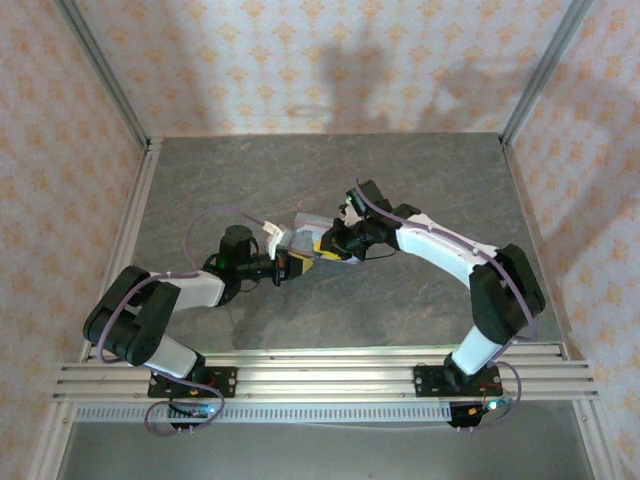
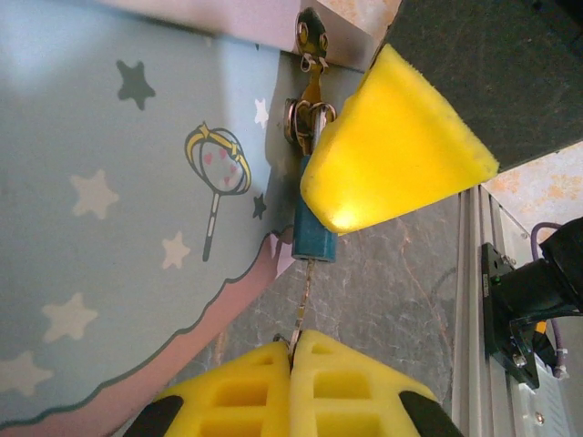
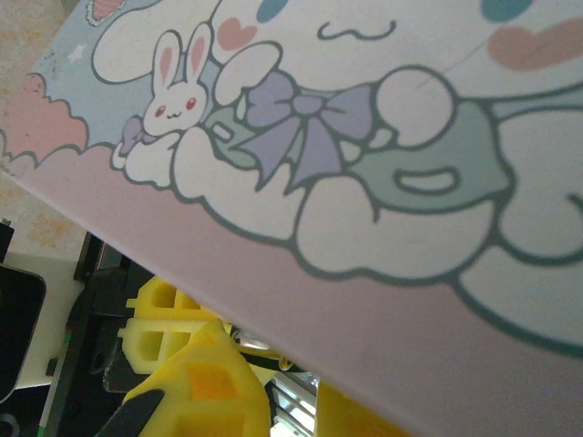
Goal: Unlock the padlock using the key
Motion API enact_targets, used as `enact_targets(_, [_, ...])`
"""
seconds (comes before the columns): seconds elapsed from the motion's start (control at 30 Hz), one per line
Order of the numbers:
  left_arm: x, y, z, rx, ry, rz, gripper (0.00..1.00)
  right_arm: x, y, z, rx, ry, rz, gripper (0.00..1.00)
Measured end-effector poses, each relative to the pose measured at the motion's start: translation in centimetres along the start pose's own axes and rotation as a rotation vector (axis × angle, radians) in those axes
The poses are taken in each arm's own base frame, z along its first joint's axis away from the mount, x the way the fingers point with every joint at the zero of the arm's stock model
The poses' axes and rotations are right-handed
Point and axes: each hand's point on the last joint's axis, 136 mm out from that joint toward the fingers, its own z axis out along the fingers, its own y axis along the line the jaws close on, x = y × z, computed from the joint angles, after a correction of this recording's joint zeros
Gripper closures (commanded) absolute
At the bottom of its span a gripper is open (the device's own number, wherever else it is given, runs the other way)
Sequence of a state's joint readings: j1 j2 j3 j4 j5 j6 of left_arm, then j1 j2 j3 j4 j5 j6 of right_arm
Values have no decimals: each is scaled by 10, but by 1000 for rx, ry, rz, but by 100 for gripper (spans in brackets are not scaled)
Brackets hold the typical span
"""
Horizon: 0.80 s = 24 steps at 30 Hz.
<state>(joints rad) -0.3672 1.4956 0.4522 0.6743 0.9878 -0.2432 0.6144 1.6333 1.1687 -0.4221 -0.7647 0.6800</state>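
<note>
Left fingers: the left fingers (image 2: 346,391) are sitting pressed together at the bottom centre of the left wrist view, pinching the near end of the key (image 2: 301,305) right at their seam.
Key: it is running straight up from that pinch, with its tip meeting the underside of the padlock (image 2: 314,238). How deep it is sitting in the keyway, I cannot tell.
Right fingers: one of the right fingers (image 2: 392,155) is lying across the padlock's upper body, centre-right. By my read the pair is clamping the lock, though the far pad is hidden.
Padlock: it is hanging just right of centre, its shackle threading the hasp (image 2: 310,36) at the top edge, against the pale blue tin (image 2: 109,228) on the left.
Overhead: both arms are meeting at the tin, mid-frame on the grey tabletop (image 1: 300,170).
Step in hand: seating and turning the key, I'd say.
Doing it well: the shaft is wanting to line up with the lock's axis and go fully home before any twist. The turn should come as a roll about the shaft, not a swing, with the right fingers bracing the body against it.
Risk: a key this thin is liable to slip or bend under a skewed twist.
</note>
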Motion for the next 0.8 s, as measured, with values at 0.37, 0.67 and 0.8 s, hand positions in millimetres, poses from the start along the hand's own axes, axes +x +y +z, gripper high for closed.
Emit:
enact_targets(0.37, [-1,2,4,12,-5,-72,100,-4,-2,0,6,-20,-4,100])
enact_targets(0.67, [-4,1,5,17,-8,-117,100,-5,-4,-2,13,-37,-28,100])
enact_targets(0.8, [-6,1,6,16,-8,-132,100,-6,-4,-2,15,-42,-35,100])
